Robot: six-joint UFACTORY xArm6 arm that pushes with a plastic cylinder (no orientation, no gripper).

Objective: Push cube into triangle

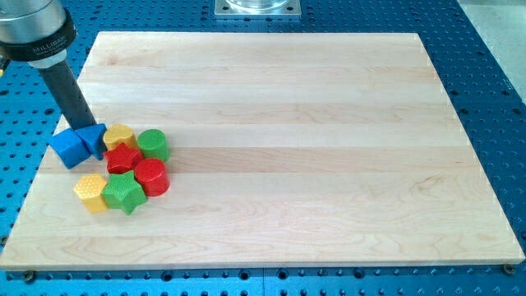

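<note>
A blue cube (66, 148) sits near the board's left edge, touching a blue triangle (93, 139) on its right. My tip (83, 127) stands just above the two blue blocks, at the seam between them, touching or nearly touching them. The rod slants up to the view's top left.
A tight cluster lies right of the triangle: a yellow block (120, 136), a green cylinder (153, 144), a red star (124, 158), a red cylinder (151, 177), a green star (123, 192) and a yellow hexagon (91, 191). The wooden board (312, 148) lies on a blue perforated table.
</note>
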